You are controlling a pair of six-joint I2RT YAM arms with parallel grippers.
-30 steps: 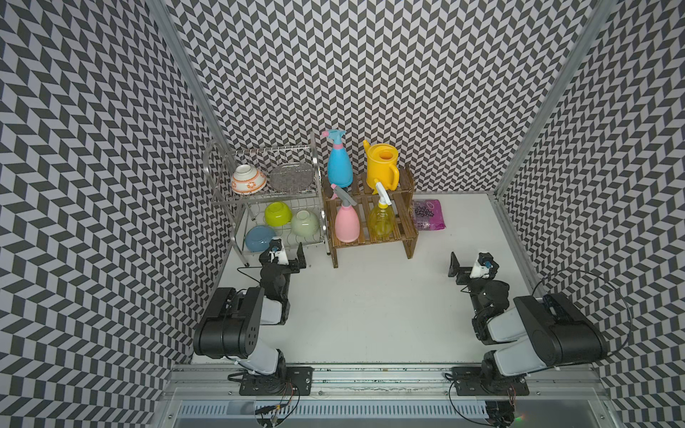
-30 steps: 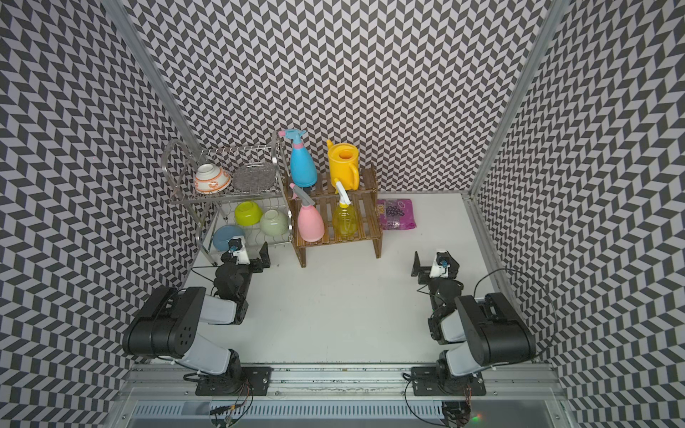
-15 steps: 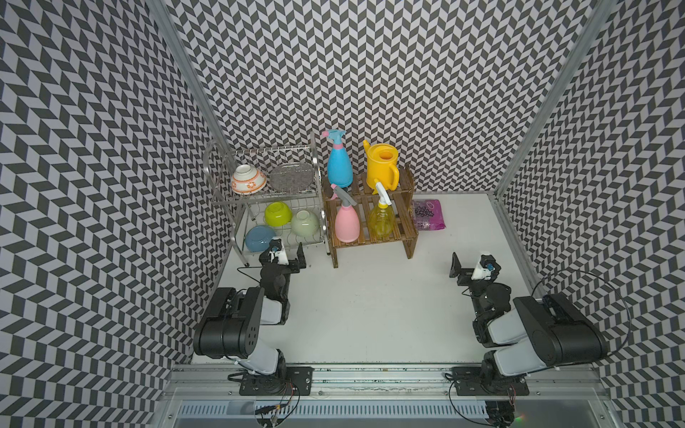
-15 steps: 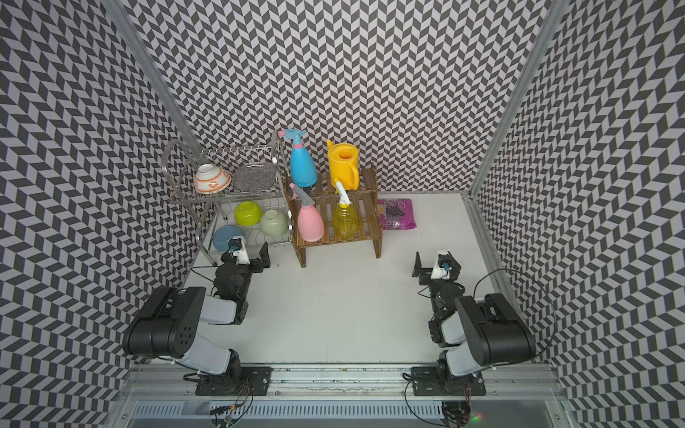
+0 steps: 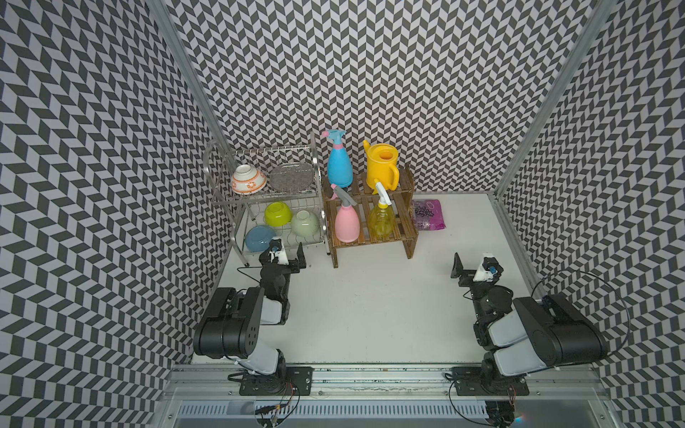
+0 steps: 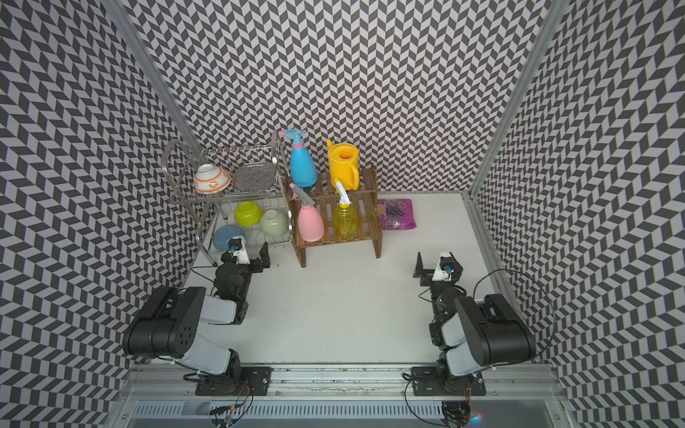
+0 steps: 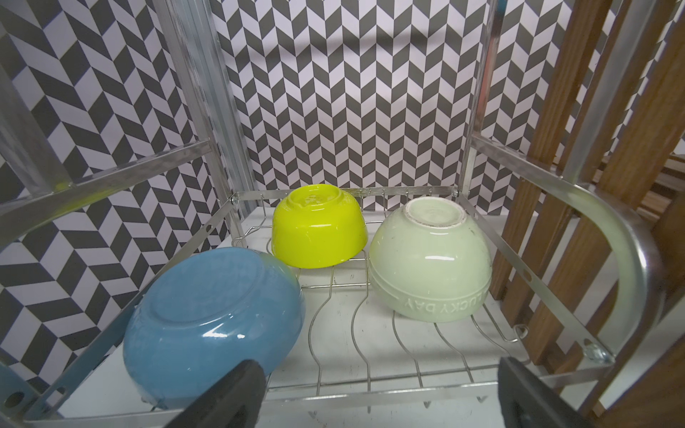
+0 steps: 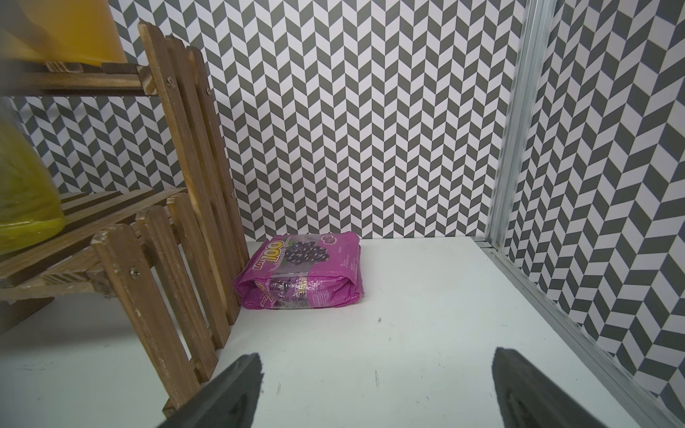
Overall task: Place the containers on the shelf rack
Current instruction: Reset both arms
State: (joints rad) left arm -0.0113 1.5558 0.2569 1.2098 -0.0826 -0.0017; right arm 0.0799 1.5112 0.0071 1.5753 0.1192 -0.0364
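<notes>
In both top views all the containers stand on the shelf rack (image 5: 403, 222) (image 6: 367, 222). The blue spray bottle (image 5: 339, 168) (image 6: 303, 166) and the yellow watering can (image 5: 381, 170) (image 6: 343, 165) are on its upper tier. The pink bottle (image 5: 347, 222) (image 6: 310, 224) and the translucent yellow bottle (image 5: 381, 220) (image 6: 344, 220) are on the lower tier. My left gripper (image 5: 283, 255) (image 7: 381, 374) is open and holds nothing, low in front of the wire rack. My right gripper (image 5: 476, 268) (image 8: 376, 361) is open over bare table, right of the shelf rack (image 8: 178, 237).
A silver wire dish rack (image 5: 222, 200) stands left of the shelf rack. It holds a blue bowl (image 7: 211, 318), a lime bowl (image 7: 317, 229) and a pale green bowl (image 7: 430, 259), all upside down. A purple packet (image 5: 428, 215) (image 8: 300, 274) lies by the rack's right leg.
</notes>
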